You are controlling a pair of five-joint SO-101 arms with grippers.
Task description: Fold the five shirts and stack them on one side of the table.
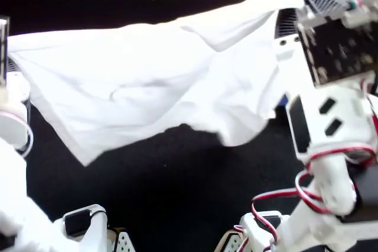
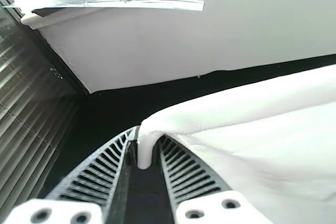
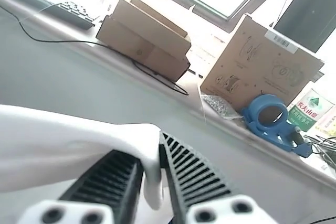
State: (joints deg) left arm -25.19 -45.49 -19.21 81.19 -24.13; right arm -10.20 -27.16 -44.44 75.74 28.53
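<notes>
Left hand is clamped on one edge of the white fabric shirt, and the right hand is pinching the opposite edge, so the cloth's stretched out between the two, up in the air. Below both hands the shirt's lower edge droops over the black surface; can't tell if it touches. Way past the right hand there's brown cardboard boxes and a blue tape dispenser.
</notes>
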